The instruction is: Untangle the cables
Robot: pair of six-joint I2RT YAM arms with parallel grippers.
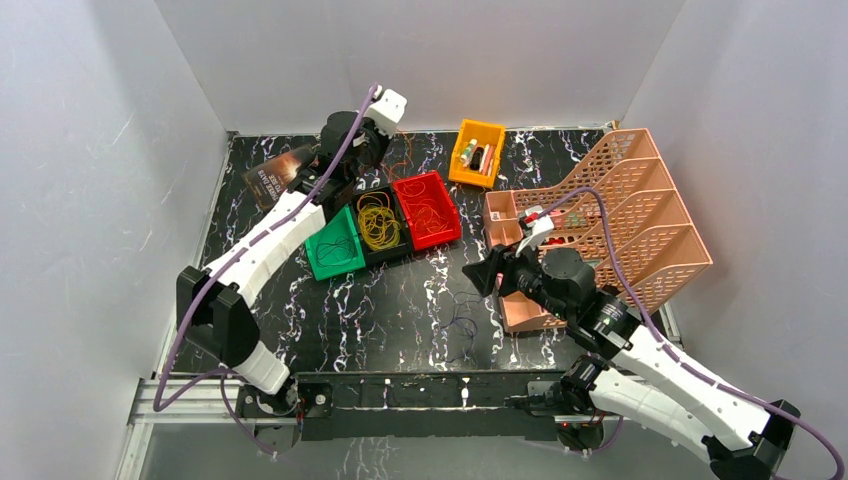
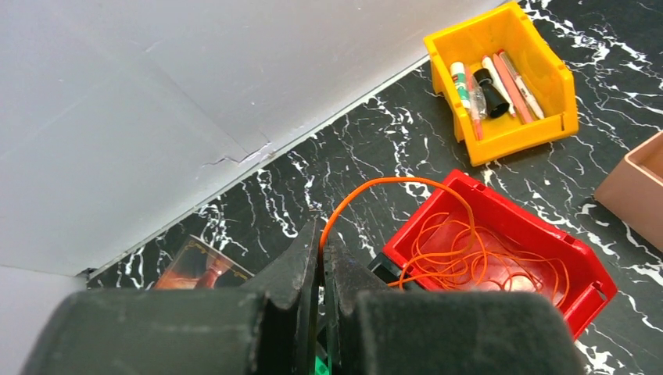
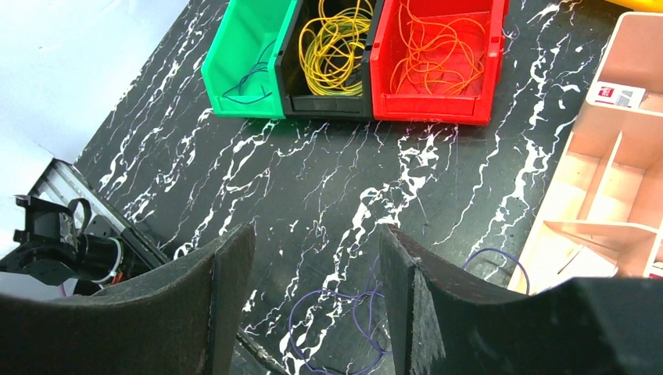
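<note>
My left gripper [image 1: 352, 178] [image 2: 320, 236] hovers behind the bins, shut on a thin orange cable [image 2: 391, 181]. That cable arcs up from the jaws and down into the red bin [image 2: 547, 234] [image 1: 428, 210], where more orange loops lie. Yellow cables [image 1: 378, 222] [image 3: 336, 47] fill the black bin. A dark wire lies in the green bin [image 1: 335, 245] [image 3: 242, 55]. A purple cable [image 1: 458, 328] [image 3: 344, 312] lies loose on the table. My right gripper [image 1: 483, 272] [image 3: 317, 234] hangs open above it, holding nothing.
A yellow bin [image 1: 476, 152] [image 2: 508, 78] with pens stands at the back. A pink file rack [image 1: 620, 210] and a pink divided tray [image 1: 515, 230] [image 3: 610, 156] crowd the right side. A brown book lies at the back left. Walls enclose three sides.
</note>
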